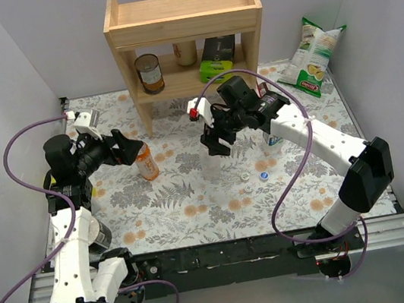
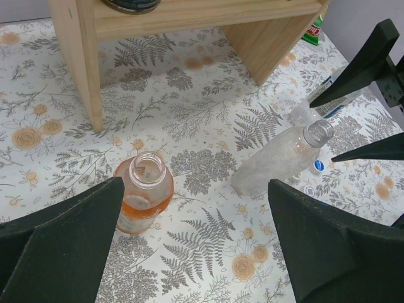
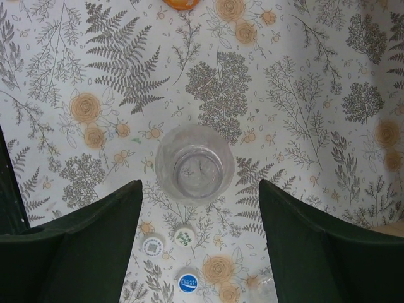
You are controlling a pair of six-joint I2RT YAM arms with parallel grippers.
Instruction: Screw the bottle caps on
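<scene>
The orange-liquid bottle (image 1: 146,162) stands uncapped, just right of my open left gripper (image 1: 131,149); in the left wrist view the bottle (image 2: 144,192) is beside the left finger of the gripper (image 2: 196,208). The plain clear bottle (image 1: 212,164) stands uncapped, directly under my open right gripper (image 1: 216,143); the right wrist view shows its mouth (image 3: 194,165) just ahead of the gripper (image 3: 200,208). The labelled bottle (image 1: 273,140) is partly hidden behind the right arm. A blue cap (image 3: 188,281) and two white caps (image 3: 153,245) (image 3: 184,236) lie on the table. No red cap shows.
A wooden shelf (image 1: 183,24) stands at the back with a brown tin can (image 1: 149,73) and a green box (image 1: 216,58) on its lower board. A chips bag (image 1: 314,57) leans at the back right. The shelf's left leg (image 2: 82,69) is close behind the orange bottle.
</scene>
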